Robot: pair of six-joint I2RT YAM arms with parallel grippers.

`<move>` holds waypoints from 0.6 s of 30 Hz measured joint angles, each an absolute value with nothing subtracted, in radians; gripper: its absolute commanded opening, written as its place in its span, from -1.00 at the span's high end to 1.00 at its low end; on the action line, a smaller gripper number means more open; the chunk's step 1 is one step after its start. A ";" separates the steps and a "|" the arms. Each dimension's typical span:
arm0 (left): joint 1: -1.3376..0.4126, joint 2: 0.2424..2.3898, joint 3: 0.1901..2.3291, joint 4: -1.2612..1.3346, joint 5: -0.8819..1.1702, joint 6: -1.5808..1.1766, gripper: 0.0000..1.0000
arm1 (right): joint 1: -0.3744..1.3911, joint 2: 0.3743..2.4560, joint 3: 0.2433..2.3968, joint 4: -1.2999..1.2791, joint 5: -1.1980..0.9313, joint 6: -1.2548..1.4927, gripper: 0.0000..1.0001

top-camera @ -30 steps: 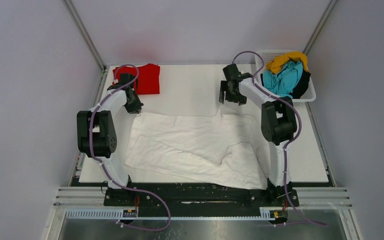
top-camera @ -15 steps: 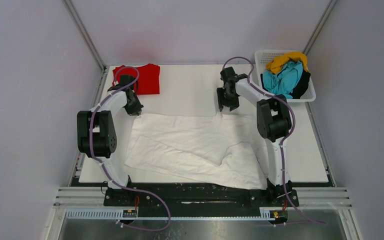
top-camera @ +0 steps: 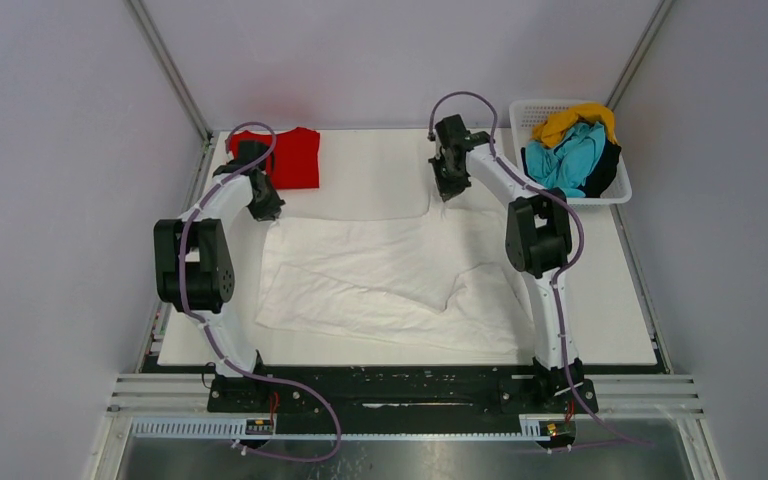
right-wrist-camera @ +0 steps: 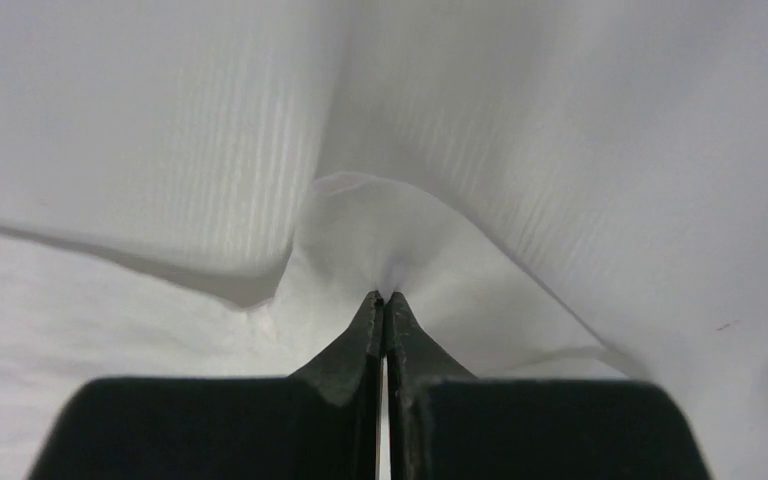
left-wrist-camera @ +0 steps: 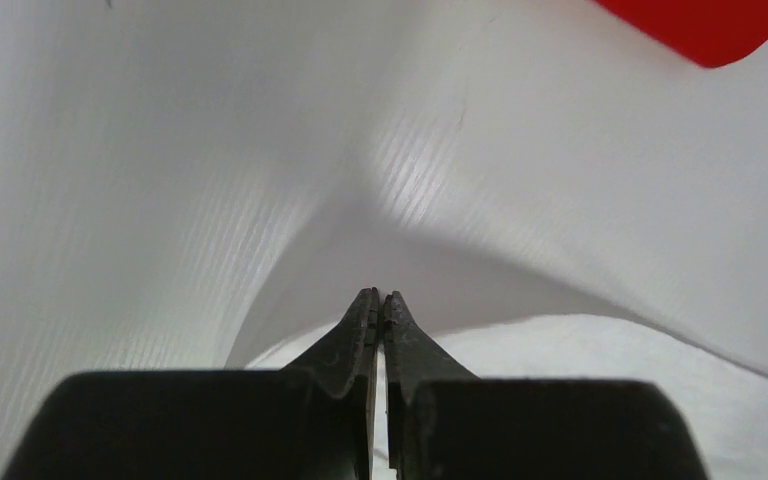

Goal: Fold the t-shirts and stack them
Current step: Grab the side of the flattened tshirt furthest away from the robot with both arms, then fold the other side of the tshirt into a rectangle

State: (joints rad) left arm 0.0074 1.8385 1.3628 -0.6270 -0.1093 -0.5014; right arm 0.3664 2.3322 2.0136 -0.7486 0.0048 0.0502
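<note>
1. The soft white cloth t-shirt [top-camera: 380, 270] lies spread and creased over the near and middle of the flat white surface [top-camera: 370, 175], with one flap doubled over towards its right.
2. At its far edge, the left claw [left-wrist-camera: 380, 300] is pinched fully closed on one corner. The right claw [right-wrist-camera: 381, 300] is closed partway along that edge, and the cloth tents up to each tip.
3. The shirt looks light and limp, so it will likely sag and drag. Such a grip should keep that edge taut, though so thin a pinch may slip.
4. Farthest off, a folded bright red cloth t-shirt [top-camera: 295, 158] sits far left. Far right, a white plastic lattice basket [top-camera: 620, 192] holds a bunched teal shirt [top-camera: 563, 160], a yellow shirt [top-camera: 572, 120] and a black shirt [top-camera: 610, 165].
</note>
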 measured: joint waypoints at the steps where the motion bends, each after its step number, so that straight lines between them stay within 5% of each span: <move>1: 0.008 1.842 1.374 -0.626 -0.110 -0.501 1.00 | 0.366 2.333 2.031 -0.750 0.005 0.036 1.00; 5: 0.008 1.845 1.388 -0.622 -0.115 -0.500 1.00 | 0.367 2.313 2.045 -0.731 -0.019 -0.025 1.00; 18: 0.008 1.764 1.241 -0.576 -0.113 -0.493 1.00 | 0.493 1.951 1.456 -0.544 0.081 -0.077 1.00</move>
